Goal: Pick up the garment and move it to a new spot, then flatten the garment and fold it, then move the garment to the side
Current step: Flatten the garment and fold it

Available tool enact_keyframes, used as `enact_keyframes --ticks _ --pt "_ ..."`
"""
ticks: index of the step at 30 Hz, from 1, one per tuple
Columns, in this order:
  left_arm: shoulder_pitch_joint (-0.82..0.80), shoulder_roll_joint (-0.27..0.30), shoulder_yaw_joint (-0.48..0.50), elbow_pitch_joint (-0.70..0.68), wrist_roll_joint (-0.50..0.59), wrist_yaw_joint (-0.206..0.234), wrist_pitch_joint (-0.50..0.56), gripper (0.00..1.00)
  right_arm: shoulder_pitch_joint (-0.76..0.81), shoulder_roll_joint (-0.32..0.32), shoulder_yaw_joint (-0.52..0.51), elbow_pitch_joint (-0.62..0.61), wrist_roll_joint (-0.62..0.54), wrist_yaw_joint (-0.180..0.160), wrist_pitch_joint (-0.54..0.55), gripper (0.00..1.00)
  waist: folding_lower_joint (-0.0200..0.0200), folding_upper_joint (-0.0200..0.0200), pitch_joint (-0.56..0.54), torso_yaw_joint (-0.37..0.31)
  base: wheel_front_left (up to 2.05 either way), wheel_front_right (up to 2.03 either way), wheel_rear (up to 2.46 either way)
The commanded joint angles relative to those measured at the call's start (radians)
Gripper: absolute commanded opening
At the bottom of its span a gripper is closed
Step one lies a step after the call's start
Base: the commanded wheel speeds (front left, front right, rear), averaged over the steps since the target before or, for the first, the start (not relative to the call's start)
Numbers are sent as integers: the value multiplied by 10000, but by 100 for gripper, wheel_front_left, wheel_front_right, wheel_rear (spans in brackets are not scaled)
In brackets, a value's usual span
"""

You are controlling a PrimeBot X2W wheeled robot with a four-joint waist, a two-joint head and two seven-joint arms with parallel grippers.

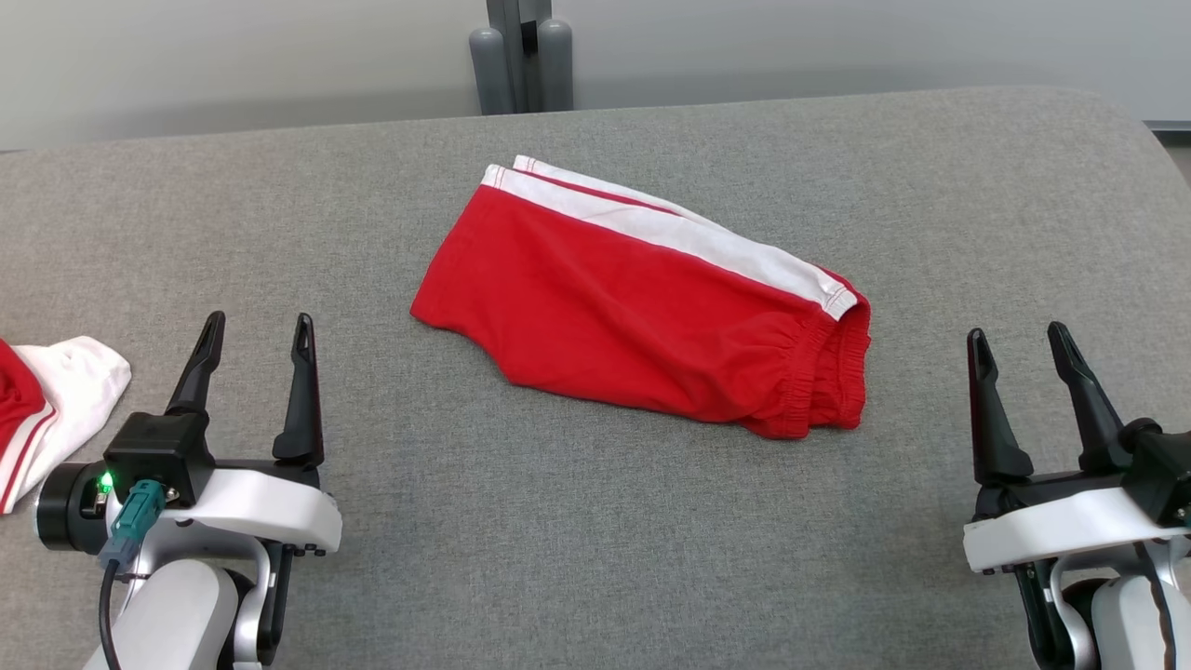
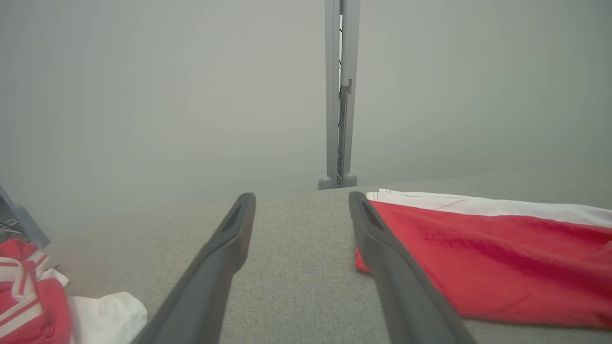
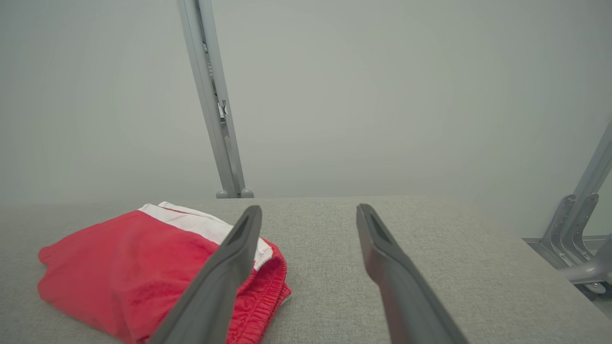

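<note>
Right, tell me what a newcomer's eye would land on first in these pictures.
The red shorts with a white side stripe stand out at once, lying in the middle of the grey table. Next come the left gripper and the right gripper, both open and empty, low on either side and clear of the shorts. A second red-and-white garment sits at the table's left edge.

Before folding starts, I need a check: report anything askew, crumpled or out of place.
The red fabric shorts with a white side stripe lie slanted on the grey fabric surface, waistband bunched. A crumpled red-and-white garment sits at its left edge, beside the open left gripper. Nothing looks damaged.
</note>
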State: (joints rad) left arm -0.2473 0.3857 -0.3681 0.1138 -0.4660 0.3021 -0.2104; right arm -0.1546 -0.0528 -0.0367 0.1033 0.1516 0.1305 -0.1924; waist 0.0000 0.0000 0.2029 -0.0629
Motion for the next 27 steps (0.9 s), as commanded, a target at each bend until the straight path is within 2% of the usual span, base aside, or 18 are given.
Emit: enact_keyframes --ticks 1,9,15,20,27 --pt "150 49 23 -43 6 96 38 100 81 -8 -64 -47 4 6 85 100 0 0 6 -5 0 0 0" --pt "-1 169 -41 -184 -13 86 232 100 -107 4 -14 0 223 6 143 100 0 0 77 -34 0 0 0" --pt "-408 176 -241 -21 -20 -173 484 100 -236 3 64 56 354 6 110 100 0 0 188 -68 0 0 0" --pt "-1225 -104 -785 771 -242 -899 1151 100 -481 1 358 159 529 6 21 100 0 0 503 -311 0 0 0" --pt "-2763 -589 -1429 2664 -590 -1954 2320 100 -846 -6 851 380 715 5 -111 100 0 0 1102 -910 0 0 0"
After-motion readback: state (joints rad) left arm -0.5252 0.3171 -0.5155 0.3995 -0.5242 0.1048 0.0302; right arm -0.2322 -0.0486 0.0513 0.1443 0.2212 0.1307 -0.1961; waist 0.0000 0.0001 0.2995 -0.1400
